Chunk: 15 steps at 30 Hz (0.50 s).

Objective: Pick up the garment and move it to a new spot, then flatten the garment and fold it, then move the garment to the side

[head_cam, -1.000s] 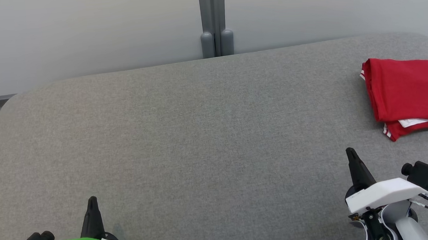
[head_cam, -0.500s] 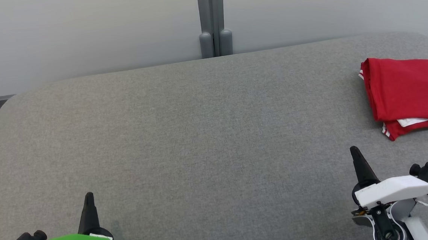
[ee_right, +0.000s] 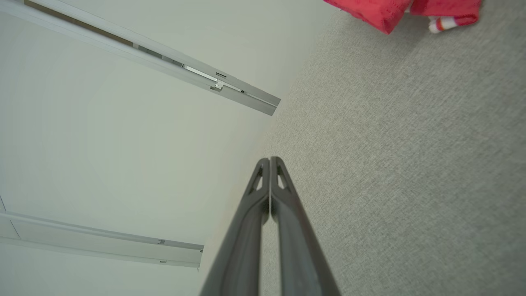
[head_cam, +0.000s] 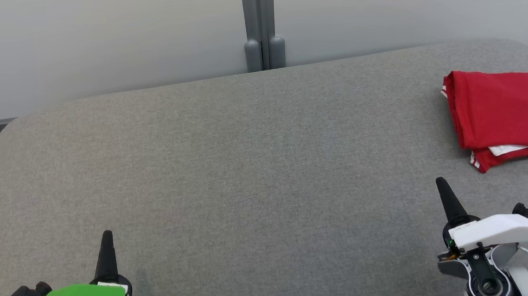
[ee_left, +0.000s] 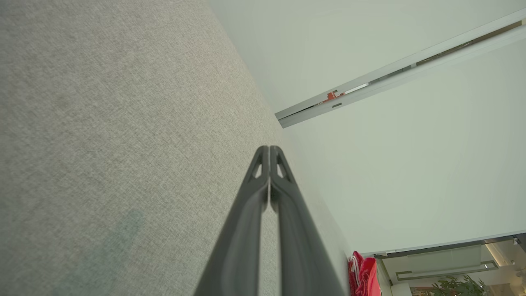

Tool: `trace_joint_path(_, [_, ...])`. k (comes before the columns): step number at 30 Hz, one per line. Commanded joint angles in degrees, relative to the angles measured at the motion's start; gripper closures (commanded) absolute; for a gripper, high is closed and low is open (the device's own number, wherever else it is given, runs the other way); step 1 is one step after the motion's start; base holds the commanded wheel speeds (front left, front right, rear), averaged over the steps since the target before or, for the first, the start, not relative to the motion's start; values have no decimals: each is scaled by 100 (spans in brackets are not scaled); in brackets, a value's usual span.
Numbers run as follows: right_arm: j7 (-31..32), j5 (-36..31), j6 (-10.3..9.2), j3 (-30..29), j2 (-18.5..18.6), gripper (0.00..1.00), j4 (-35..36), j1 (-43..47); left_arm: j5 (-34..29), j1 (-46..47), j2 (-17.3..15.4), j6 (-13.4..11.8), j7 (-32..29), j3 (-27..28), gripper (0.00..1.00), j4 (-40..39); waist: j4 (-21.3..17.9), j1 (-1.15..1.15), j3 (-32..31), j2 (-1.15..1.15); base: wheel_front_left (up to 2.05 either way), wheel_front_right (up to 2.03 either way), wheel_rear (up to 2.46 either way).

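Garment count is one: a red jersey (head_cam: 498, 113), folded into a rough rectangle, lying flat on the grey cloth-covered table (head_cam: 247, 167) at its far right corner, with its right part cut off by the picture's edge. On its top face are two dark numerals with white outlines; only part of them shows, so they can't be read for certain. A small white tab pokes out from between the layers at the jersey's near edge, with striped red-and-white trim just beside it at the near left corner; no writing can be made out on either.

Pincers number two, both over the table's near edge. The left pincer (head_cam: 106, 235), under a green wrist cover, sits at the near left; the right pincer (head_cam: 441, 182), under a white wrist cover, sits at the near right, near the jersey but apart from it. Each has its two dark fingers pressed together at the tips, with a gap between them lower down, and grips nothing, as both wrist views confirm.

Two grey posts stand side by side behind the middle of the table's far edge, between two pale wall panels.
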<state>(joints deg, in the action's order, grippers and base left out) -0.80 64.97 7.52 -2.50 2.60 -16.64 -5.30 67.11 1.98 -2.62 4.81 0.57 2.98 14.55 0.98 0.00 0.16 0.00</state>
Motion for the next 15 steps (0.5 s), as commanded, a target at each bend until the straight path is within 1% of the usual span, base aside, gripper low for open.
trace_joint_path(1, [43, 158, -2, -32, 27, 100, 78, -119, 132, 166, -29, 42, -33, 35, 100, -69, -2, 0, 0, 0, 0, 0, 0])
trace_joint_path(15, [247, 890, -2, -142, 31, 100, 139, -125, 810, 251, -33, 112, -228, 134, 100, -68, -25, 0, 0, 0, 0, 0, 0])
